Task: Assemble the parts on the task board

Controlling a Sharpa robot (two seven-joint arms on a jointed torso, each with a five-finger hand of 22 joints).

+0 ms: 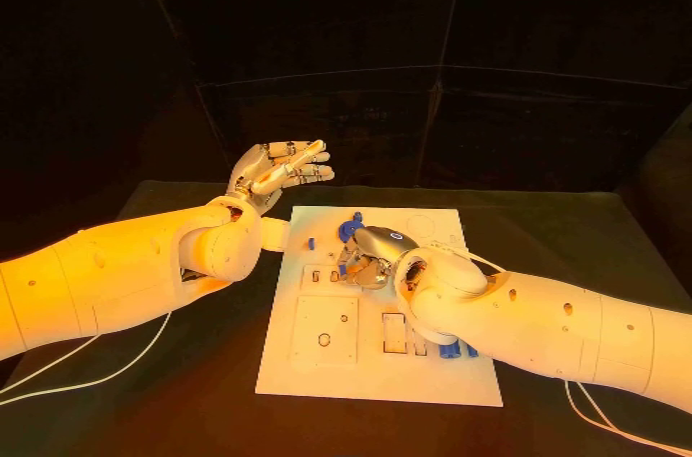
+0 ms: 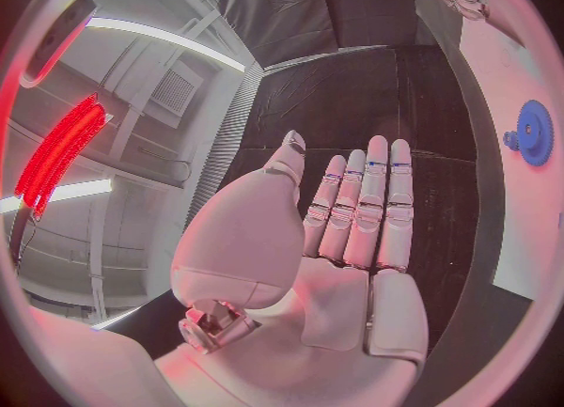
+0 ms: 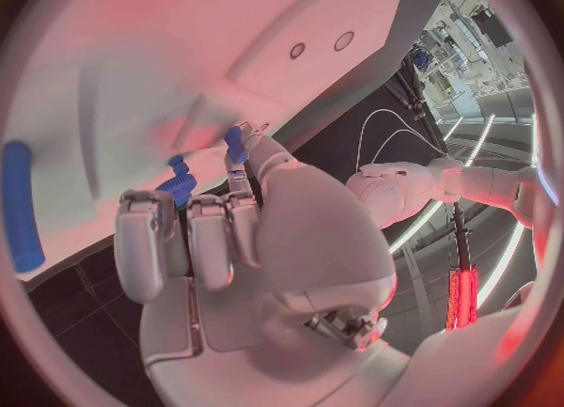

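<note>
1. Over the board (image 1: 378,377) your right hand (image 1: 378,257) is bent down with its fingers (image 3: 194,238) curled in. Small blue parts (image 3: 180,186) show right at the fingertips, but you cannot tell if the hand really holds one or is just touching it.
2. Your left hand (image 1: 281,167) is up in the air beyond the far left corner of the board. It is partly open, its fingers (image 2: 367,210) are straight, and it holds nothing.
3. If the grip is loose, the little part could slip and roll off the board. It is small and looks smooth, so that could happen fast.
4. If you push down while the part sits crooked, it may jam in its slot or tip over.
5. Your right hand hides the spot from the head view, so you could miss the slot. Go slow.
6. A blue gear (image 2: 535,132) with teeth sits near the far end of the board. A bump from your hand could knock it.
7. More blue pieces (image 1: 451,349) lie by your right arm, near the board's right edge. The arm could sweep them away.
8. The board is white, flat and hard, with cut-out slots. A long round blue bar (image 3: 18,205) lies on it. The hands are mostly white and look like plastic.
</note>
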